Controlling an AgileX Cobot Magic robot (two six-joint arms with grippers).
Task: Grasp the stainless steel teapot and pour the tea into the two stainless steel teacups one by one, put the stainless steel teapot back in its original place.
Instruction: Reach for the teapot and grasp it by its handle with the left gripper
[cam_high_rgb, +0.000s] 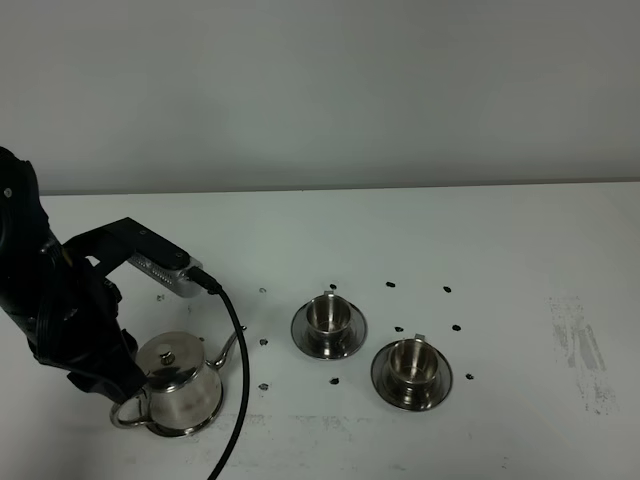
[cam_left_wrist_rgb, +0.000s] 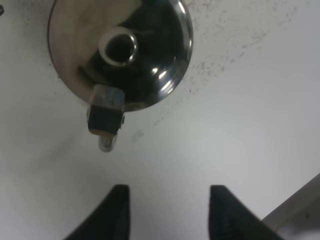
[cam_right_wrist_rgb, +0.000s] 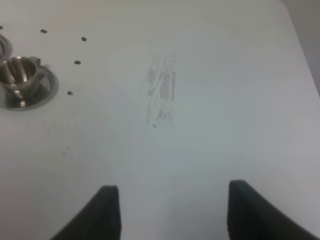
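Your left hand (cam_left_wrist_rgb: 169, 197) is open and holds nothing, near the stainless steel teapot (cam_high_rgb: 182, 385), which stands upright at the front left of the tabletop (cam_high_rgb: 520, 240). To its right sit the nearer teacup (cam_high_rgb: 410, 362) and, beyond it, the farther teacup (cam_high_rgb: 332, 315). Your right hand (cam_right_wrist_rgb: 172, 192) is open too.

The left arm (cam_high_rgb: 60, 320) is bulky matte black, with a silver-grey wrist camera box (cam_high_rgb: 160, 268) trailing a thick black cable (cam_high_rgb: 236, 390) — the left gripper (cam_left_wrist_rgb: 169, 190) and right gripper (cam_right_wrist_rgb: 172, 187) each have two dark tapered fingers.
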